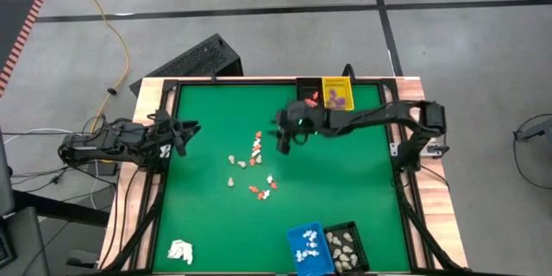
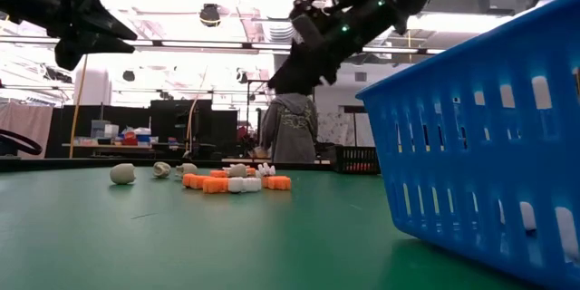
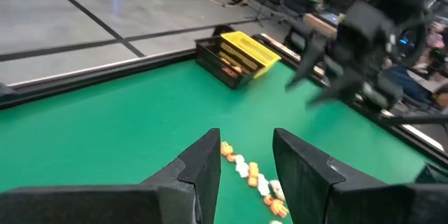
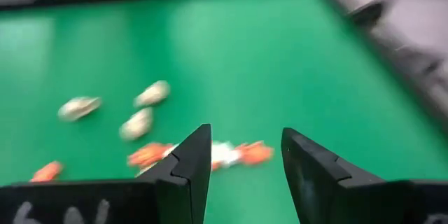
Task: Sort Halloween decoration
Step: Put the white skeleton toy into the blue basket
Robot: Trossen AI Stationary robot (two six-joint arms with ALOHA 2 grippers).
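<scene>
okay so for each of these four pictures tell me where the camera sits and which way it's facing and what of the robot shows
High view: overhead, straight down on the green table; both arms, right hand over the loose pieces.
Low view: at tabletop height, looking across past the blue basket; arms overhead.
Left wrist view: on the left arm, facing across the table; its open fingers and the right arm beyond.
Right wrist view: on the right arm, facing down; its open fingers.
All four views share the loose pieces.

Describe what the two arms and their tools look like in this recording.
Both arms are dark, near-black jointed links. The right arm carries small green indicator lights near its wrist, seen from above and at table height. Each tool ends in two broad, flat, matte black fingers with angular stepped inner edges: the left tool and the right tool. Dark cables trail from the left arm by the table's edge.
</scene>
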